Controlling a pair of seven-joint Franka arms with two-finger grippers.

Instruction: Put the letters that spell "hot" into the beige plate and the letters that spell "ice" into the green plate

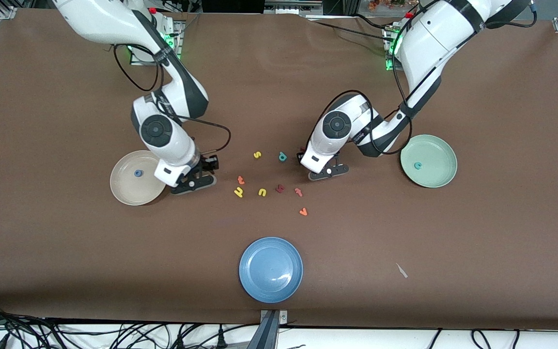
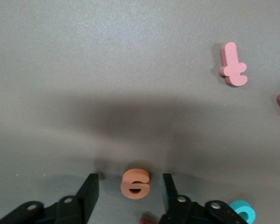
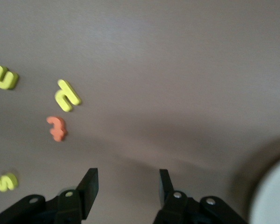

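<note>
Left claw [image 2: 130, 186] low over the worktop [image 1: 453, 252], fingers apart astride the orange "e" [image 2: 136, 183], not yet gripping.
Centre it, then close gently (foam squashes); right claw [image 3: 126, 186] is moving, open and empty beside the beige plate [image 1: 124, 191].

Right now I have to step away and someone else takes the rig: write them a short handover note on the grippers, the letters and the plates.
Left gripper: low over the table, fingers open either side of the orange "e", not gripping it.
Right gripper: open, empty, beside the beige plate.
Done: blue "o" in the beige plate; teal "c" in the green plate.
Left: yellow "h" and orange "t" lie loose mid-table and go to beige; the "e" and the dark red "i", which I cannot pick out for sure, go to green.
</note>
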